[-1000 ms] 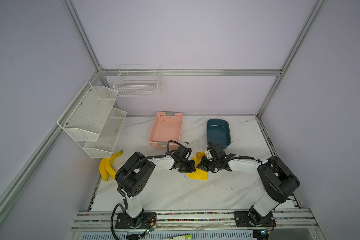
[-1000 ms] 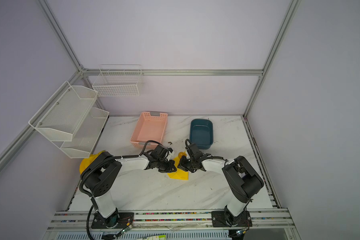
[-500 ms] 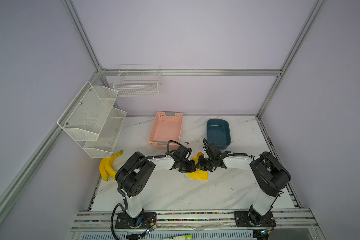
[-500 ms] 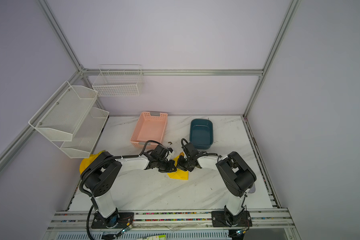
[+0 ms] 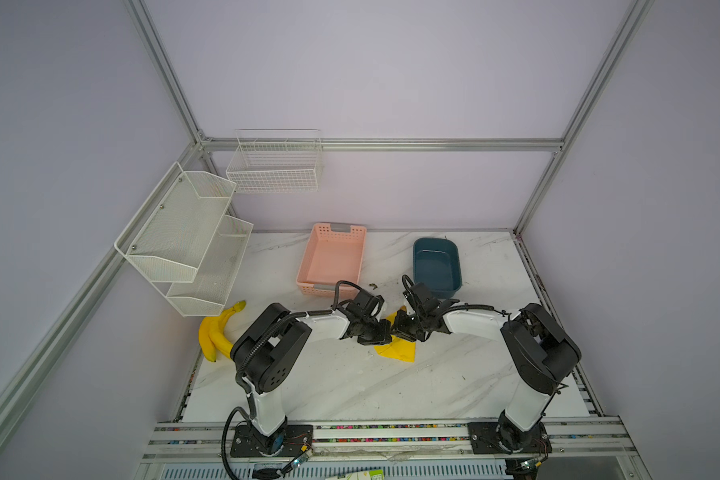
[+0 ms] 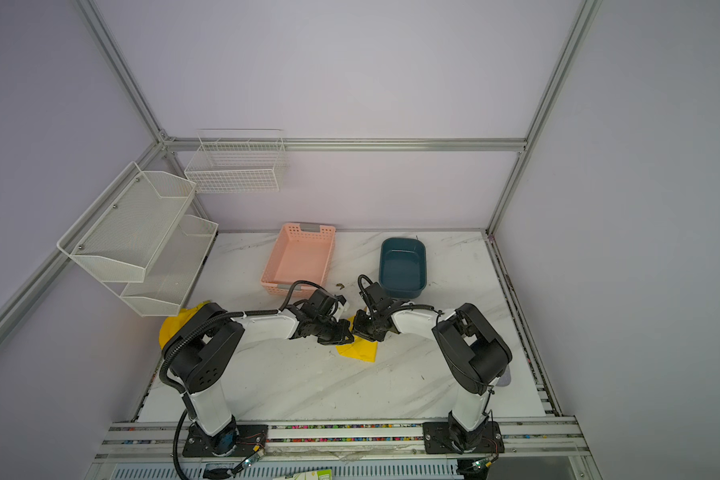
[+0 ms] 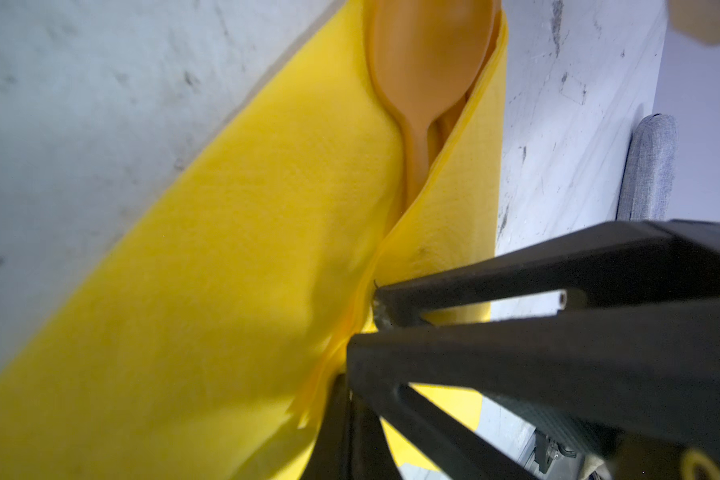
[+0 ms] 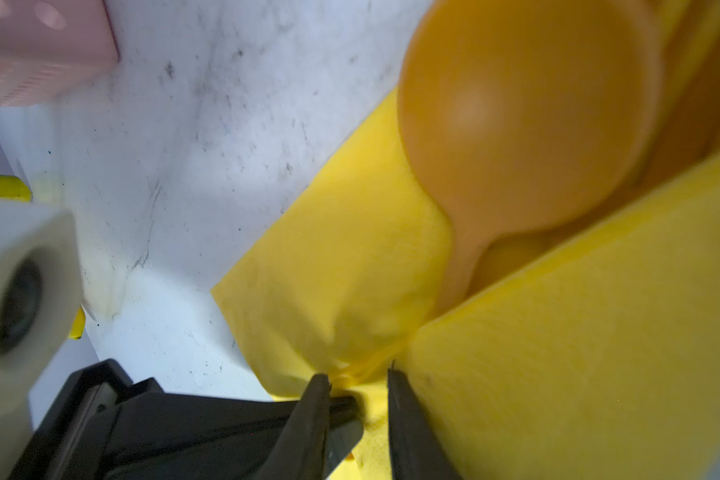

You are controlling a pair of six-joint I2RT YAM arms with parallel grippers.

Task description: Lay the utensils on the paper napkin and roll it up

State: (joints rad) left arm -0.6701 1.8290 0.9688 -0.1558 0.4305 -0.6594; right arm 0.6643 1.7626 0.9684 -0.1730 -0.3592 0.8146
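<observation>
The paper napkin lies mid-table, folded over the utensils. Its yellow sheet wraps an orange spoon, whose bowl sticks out of the fold. A second orange piece shows just behind the spoon; the rest is hidden. My left gripper is shut on the napkin's edge. My right gripper meets it tip to tip. Its jaws stand slightly apart, with bunched napkin in the gap.
A pink basket and a dark blue tub stand behind the grippers. Bananas lie at the left table edge under a white mesh shelf. A wire basket hangs on the back wall.
My right gripper has sunk slightly beside the left gripper, and its jaws have parted from shut. The left gripper has kept its place and grip.
</observation>
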